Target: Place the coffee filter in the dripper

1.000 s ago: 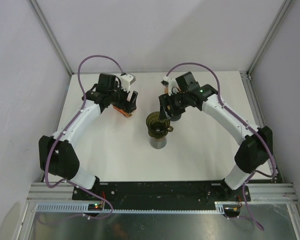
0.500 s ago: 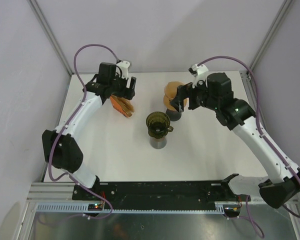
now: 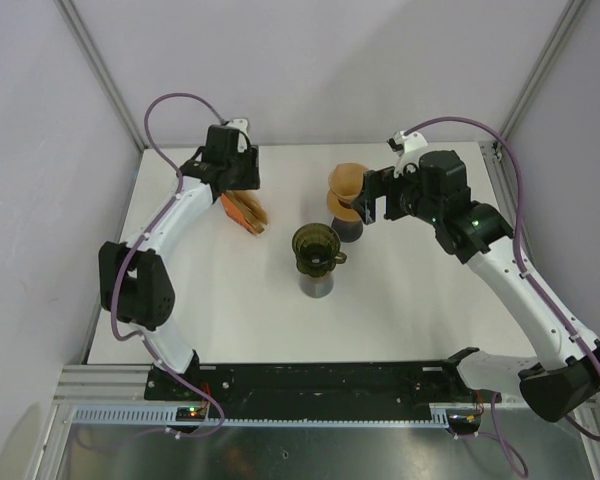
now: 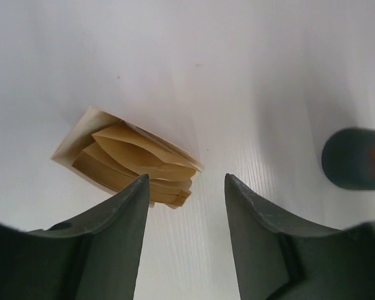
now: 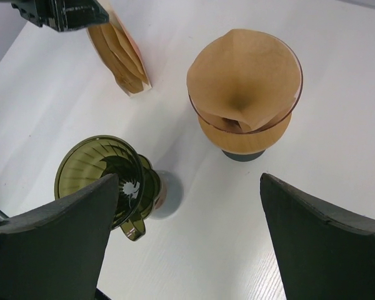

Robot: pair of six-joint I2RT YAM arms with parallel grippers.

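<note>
— Two drippers on that white table, and only one has paper in it. Which step do you make this?

— Between filters, I'd say. The right gripper hovers beyond and to the right of the olive-green ribbed glass dripper, jaws wide apart with nothing in them. The left gripper is beyond and to the left of it, jaws apart too, and empty.

— And the green one's bare?

— Bare inside, sitting on its grey stand. The amber glass dripper, just beyond and right of the green one, holds an opened tan paper cone filter, seated down inside the rim.

— So where would the next sheet come from?

— The stack of folded tan paper filters, beyond and left of the green dripper, right under the left jaws. My guess is that gripper must drop, nip one top edge only, then carry it across to the green cone. Peeling off a single sheet looks the fiddly part.
</note>
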